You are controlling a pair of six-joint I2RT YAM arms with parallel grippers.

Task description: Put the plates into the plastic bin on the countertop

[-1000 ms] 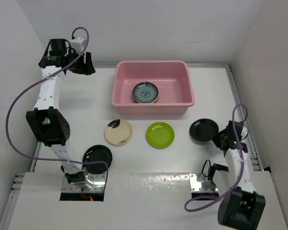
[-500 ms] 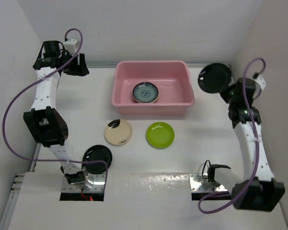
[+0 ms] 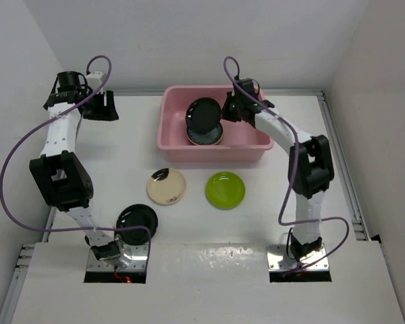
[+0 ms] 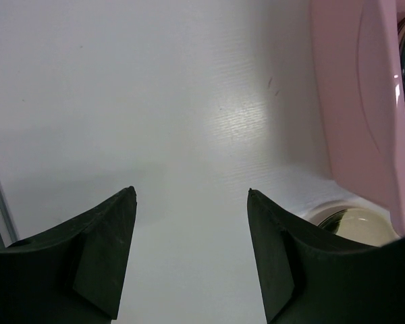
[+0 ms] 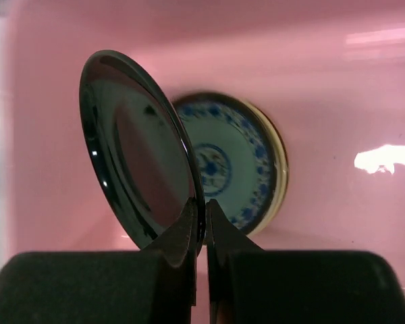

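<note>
- Right gripper pinches the black plate by its rim, tilted above the blue-patterned plate inside the pink bin.
- Left gripper hangs wide apart, empty, left of the bin.

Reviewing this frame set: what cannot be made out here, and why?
- Stack depth in the pink plastic bin: top view, the glossy black plate held by the right gripper covers it; right wrist shows only the blue-patterned plate face-on.
- Cream round plate: left wrist, cut off by the bin and a finger of the left gripper.
- Second black plate: top view, a purple cable crosses its edge.
</note>
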